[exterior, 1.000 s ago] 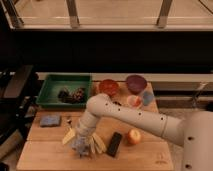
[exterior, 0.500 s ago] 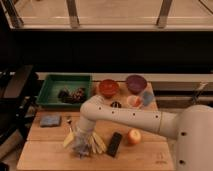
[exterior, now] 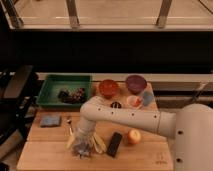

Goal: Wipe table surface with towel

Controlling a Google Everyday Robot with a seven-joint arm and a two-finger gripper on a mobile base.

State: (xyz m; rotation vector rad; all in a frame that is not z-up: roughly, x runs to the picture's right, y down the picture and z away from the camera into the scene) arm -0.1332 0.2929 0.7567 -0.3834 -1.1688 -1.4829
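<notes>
While your robot's hand (exterior: 80,145) sat low over the towel (exterior: 85,151) near the tabletop's (exterior: 147,157) front edge, its grip was unclear.

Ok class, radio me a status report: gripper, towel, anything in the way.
Gripper low over towel, front of table surface. Banana, black block close beside.
</notes>
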